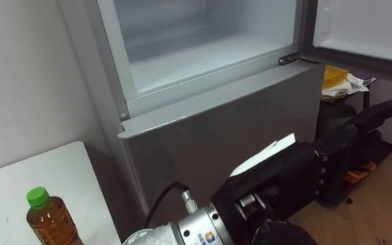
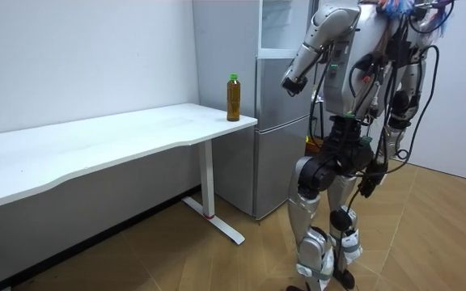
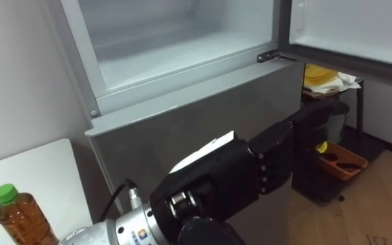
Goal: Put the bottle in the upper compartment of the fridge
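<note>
The upper fridge stands open, yet the bottle sits untouched on the table corner, the left hand flat and empty (the right hand, hanging low, I cannot read), so everything remains.

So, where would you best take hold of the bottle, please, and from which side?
Wrap the fingers round the bottle at mid-body, below the cap, coming sideways from the fridge side: it stands upright near the table edge, with the left hand on that side.
</note>
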`<state>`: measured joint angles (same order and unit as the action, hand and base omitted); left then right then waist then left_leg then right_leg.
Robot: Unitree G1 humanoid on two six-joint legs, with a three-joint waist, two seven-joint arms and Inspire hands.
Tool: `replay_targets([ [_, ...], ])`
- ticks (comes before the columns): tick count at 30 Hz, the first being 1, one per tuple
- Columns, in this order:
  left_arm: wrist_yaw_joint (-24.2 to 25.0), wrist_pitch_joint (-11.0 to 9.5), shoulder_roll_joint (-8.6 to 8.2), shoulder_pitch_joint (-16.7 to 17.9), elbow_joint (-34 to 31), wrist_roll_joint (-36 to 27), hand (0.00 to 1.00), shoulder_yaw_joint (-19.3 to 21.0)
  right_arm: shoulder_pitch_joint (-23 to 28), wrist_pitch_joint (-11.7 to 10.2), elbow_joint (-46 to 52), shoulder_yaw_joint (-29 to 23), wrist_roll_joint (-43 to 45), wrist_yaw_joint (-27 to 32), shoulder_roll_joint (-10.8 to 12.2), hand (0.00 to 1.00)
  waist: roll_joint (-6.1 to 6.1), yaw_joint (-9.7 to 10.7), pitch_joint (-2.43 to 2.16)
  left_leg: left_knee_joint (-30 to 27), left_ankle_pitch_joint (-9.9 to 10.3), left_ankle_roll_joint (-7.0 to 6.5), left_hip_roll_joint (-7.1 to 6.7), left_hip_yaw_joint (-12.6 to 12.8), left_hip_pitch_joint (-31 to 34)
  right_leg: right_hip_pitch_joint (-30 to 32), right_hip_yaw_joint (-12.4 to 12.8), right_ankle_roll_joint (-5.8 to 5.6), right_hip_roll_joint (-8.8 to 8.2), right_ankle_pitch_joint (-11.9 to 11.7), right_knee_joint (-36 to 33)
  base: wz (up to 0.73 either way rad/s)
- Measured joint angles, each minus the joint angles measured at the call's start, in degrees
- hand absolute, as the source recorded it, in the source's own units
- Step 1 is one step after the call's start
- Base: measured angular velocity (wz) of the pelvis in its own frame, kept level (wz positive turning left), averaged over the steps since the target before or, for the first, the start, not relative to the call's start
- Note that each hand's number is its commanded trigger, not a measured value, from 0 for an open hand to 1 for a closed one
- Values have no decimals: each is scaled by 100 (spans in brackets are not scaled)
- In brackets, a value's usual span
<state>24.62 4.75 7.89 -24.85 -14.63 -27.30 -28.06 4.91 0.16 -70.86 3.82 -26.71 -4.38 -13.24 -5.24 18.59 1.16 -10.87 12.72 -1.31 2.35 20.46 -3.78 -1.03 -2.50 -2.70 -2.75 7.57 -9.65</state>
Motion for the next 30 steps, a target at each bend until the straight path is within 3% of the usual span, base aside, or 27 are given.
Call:
replay_targets([
  [11, 138, 12, 10, 34, 704, 135, 0, -39, -34, -4, 31, 112, -5, 53, 18, 0, 10, -5, -1, 9, -4, 5, -4, -56, -77, -98, -50, 4, -7, 14, -10, 2],
  [17, 287, 29, 186, 333, 702, 558, 0, -39, -50, 0, 81, 107, 57, 45, 81, 0, 101, -53, -27, 6, -25, 34, -5, -192, -66, -96, -163, 34, -6, 44, -9, 10],
  [20, 316, 33, 256, 725, 713, 556, 0, -39, -34, 0, 152, 109, 19, 41, 100, 0, 133, -99, -25, 17, -40, 53, -8, -253, -63, -122, -241, 50, -10, 66, -9, 12],
  [24, 323, 165, 386, 1556, 1000, 594, 0, -25, -25, 8, 176, 119, -69, 5, 190, 0, 243, -200, -43, -28, -58, 82, 0, -422, -35, -186, -387, 85, -8, 112, 0, 18],
  [30, 296, 222, 463, 2685, 1330, 1498, 0, 301, 24, -10, 260, 96, 216, 41, 258, 0, 381, -641, -64, -66, -63, 90, 4, -535, 3, -198, -505, 100, -17, 139, 0, 10],
])
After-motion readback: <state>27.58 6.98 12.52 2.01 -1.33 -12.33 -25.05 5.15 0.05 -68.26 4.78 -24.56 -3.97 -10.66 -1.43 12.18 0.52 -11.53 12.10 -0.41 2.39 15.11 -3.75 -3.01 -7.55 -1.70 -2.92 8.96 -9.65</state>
